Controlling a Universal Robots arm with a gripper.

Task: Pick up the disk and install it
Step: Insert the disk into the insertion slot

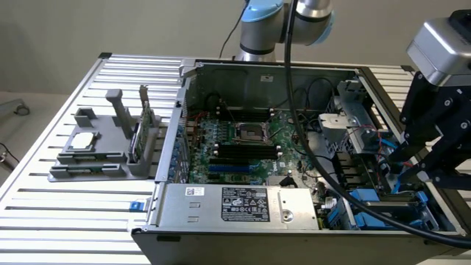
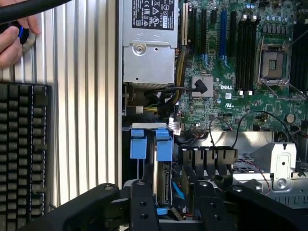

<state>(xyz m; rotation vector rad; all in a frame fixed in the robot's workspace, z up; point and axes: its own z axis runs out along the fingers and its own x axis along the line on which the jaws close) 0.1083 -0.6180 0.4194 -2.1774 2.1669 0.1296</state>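
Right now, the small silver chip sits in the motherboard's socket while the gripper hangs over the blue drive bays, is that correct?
Not quite: in the exterior view the small silver chip rests on the grey fixture outside the case, not in the motherboard's socket. The gripper does hang over the blue drive bays.

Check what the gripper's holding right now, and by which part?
Cannot be told. The disk stands on edge inside the computer case, right at the gripper, but whether it is clamped isn't clear.
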